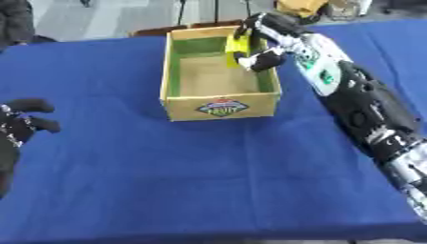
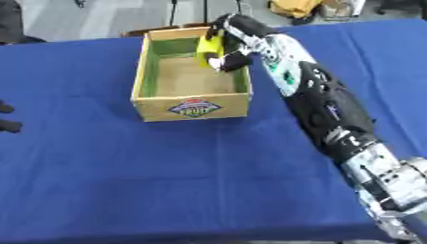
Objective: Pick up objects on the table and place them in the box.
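right hand [image 1: 260, 56] clasped round yellow object [image 1: 238, 46] over far right corner of open wooden box [image 1: 218, 106], box on blue tablecloth [image 1: 208, 176], diamond-shaped colour label [image 1: 223, 107] on box front, writing unreadable, left hand [image 1: 21, 121] at left edge, fingers loosely bent, holding nothing

Right arm [image 1: 359, 102]: long, chunky, mostly black casing with a white section near the wrist bearing a green mark, and silver-grey segmented joints at the near end by the lower right. Right hand [image 1: 265, 45]: black with pale patches on the fingers. Left hand [image 1: 18, 125]: black, rounded fingertips, small white flecks on the back, seen at the left edge.
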### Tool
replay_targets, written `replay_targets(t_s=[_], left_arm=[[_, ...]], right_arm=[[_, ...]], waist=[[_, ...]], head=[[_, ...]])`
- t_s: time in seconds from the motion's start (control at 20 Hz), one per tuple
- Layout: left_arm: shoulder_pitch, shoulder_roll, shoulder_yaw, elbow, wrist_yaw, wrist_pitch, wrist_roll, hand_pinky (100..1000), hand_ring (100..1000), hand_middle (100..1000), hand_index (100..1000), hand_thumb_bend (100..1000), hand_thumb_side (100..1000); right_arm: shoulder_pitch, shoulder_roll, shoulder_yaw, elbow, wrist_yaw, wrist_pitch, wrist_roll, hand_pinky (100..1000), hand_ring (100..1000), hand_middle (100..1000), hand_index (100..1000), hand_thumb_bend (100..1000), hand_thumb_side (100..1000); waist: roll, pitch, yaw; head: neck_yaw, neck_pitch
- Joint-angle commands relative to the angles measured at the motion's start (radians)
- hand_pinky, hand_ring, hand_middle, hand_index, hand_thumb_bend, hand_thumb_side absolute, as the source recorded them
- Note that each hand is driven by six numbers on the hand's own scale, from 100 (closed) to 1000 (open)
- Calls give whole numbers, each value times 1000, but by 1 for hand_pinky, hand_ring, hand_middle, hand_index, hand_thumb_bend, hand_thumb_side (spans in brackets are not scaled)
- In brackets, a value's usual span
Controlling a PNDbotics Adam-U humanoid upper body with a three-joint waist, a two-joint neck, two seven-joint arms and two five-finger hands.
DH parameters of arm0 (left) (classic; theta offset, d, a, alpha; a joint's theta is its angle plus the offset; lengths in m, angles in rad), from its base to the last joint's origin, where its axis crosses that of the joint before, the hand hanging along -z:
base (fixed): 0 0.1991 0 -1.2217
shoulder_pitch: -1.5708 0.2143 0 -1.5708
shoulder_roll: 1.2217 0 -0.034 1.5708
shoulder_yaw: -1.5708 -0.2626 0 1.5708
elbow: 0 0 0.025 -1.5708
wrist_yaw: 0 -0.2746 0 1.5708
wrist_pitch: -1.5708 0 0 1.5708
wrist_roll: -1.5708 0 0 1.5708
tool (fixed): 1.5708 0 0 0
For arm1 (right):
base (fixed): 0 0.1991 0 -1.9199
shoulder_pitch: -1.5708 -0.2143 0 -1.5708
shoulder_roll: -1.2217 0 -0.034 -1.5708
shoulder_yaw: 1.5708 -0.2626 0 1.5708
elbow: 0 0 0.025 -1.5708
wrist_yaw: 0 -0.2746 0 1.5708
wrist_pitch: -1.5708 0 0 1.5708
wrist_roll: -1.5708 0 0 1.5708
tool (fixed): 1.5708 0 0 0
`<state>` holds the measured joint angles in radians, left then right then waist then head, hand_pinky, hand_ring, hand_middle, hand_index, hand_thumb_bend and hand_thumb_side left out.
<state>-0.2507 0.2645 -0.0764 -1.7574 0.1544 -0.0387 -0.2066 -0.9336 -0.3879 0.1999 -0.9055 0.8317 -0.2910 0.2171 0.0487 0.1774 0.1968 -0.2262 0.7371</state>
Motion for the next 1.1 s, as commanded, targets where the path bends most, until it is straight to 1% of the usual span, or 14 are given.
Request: replay_targets(t_s=[0.05, 0.25, 0.3, 0.35, 0.4, 0.65, 0.7, 0.9, 1.1], left_arm=[[-12, 8, 2, -12, 4, -1, -4, 746, 553, 652, 750, 720, 948], [-13, 7, 3, -12, 4, 0, -4, 746, 553, 651, 750, 721, 948], [-12, 7, 3, -12, 4, 0, -4, 745, 552, 651, 749, 722, 948], [-12, 7, 3, -11, 4, 0, -4, 746, 552, 651, 749, 722, 948], [-12, 7, 3, -11, 4, 0, -4, 745, 552, 651, 749, 722, 947], [-12, 7, 3, -11, 3, 0, -3, 745, 552, 651, 749, 722, 947], [-12, 7, 4, -11, 3, 0, -3, 745, 551, 650, 749, 725, 946], [-11, 8, 7, -11, 3, 0, 0, 745, 551, 650, 749, 725, 946], [-11, 9, 8, -11, 2, 0, 1, 745, 551, 650, 748, 726, 946]], right_arm=[[-21, 12, 6, 10, 46, -36, 2, 754, 635, 469, 766, 100, 335], [-15, 24, 14, 21, 70, -60, 9, 756, 641, 477, 770, 100, 345], [-13, 26, 16, 22, 72, -64, 12, 763, 668, 526, 802, 100, 424], [-12, 27, 18, 23, 71, -71, 17, 769, 690, 570, 840, 188, 482], [-11, 28, 20, 23, 70, -78, 24, 773, 704, 599, 854, 247, 519], [-9, 26, 21, 19, 62, -91, 43, 773, 704, 599, 854, 247, 519], [-9, 25, 23, 14, 60, -94, 45, 786, 745, 708, 899, 348, 594], [-8, 9, 27, -41, 19, -100, 49, 787, 748, 712, 905, 327, 608], [-17, -12, 19, -122, -40, -78, 26, 786, 748, 708, 906, 310, 589]], waist=[[1, -17, 1], [0, -17, 2], [0, -18, 2], [-1, -18, 2], [-2, -18, 2], [-3, -18, 1], [-4, -18, 1], [-8, -18, -3], [-11, -18, -8]], head=[[-3, -2], [-3, -3], [-3, -3], [-4, -3], [-3, -3], [-2, -3], [0, -3], [6, -3], [9, -3]])
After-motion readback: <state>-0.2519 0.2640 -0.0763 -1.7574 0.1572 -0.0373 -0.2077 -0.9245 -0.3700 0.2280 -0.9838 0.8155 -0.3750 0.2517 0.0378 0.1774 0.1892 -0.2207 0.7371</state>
